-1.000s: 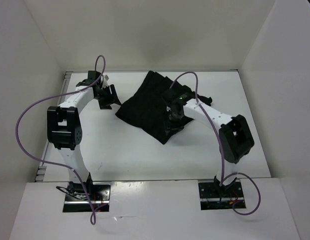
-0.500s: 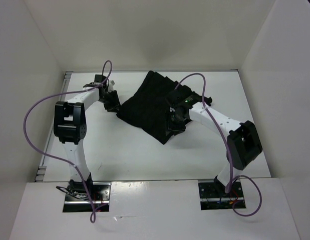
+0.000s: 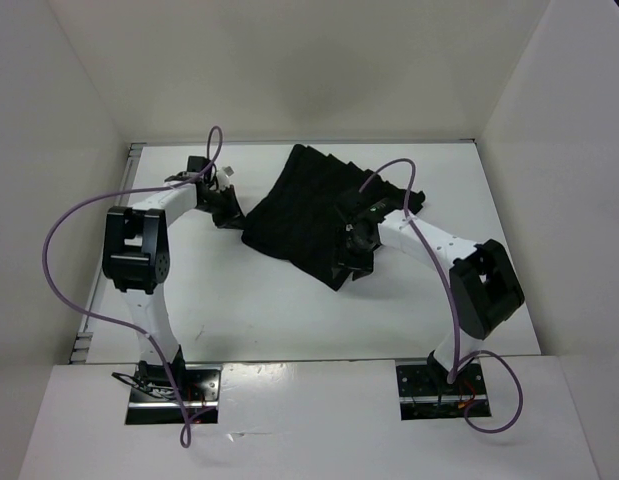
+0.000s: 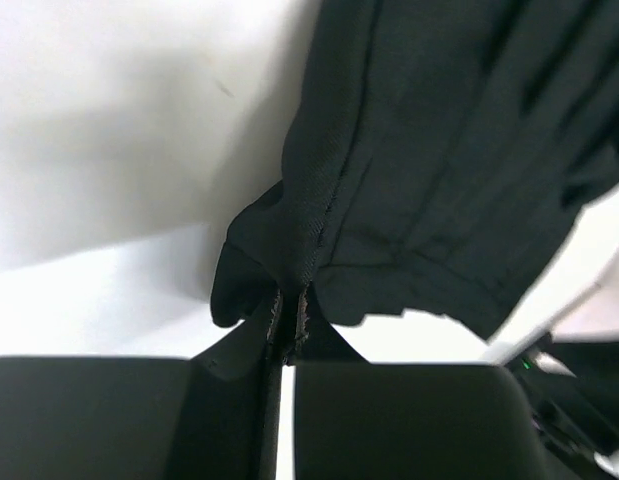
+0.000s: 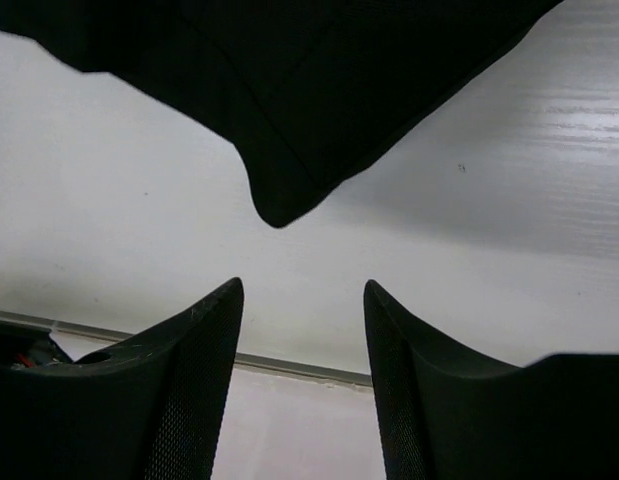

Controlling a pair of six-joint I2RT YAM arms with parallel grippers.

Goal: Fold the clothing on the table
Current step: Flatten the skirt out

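Note:
The black pleated clothing (image 3: 304, 205) lies spread on the white table (image 3: 249, 300), toward the back centre. My left gripper (image 3: 232, 212) is at its left corner, and in the left wrist view the left gripper (image 4: 289, 325) is shut on a hemmed fold of the clothing (image 4: 439, 150). My right gripper (image 3: 347, 262) hovers over the garment's near corner. Seen from the right wrist, the right gripper (image 5: 302, 290) is open with nothing between its fingers, and the pointed corner of the clothing (image 5: 289, 90) lies just beyond the fingertips without touching them.
White upright walls (image 3: 59, 150) close in the table on the left, back and right. Purple cables (image 3: 64, 225) loop off both arms. The table's thin metal edge (image 5: 289, 365) runs past the right fingers.
My left gripper has moved onto the garment's left corner and closed on it. The right arm shifted slightly right, its jaws a little wider. The clothing's left edge moved slightly right.

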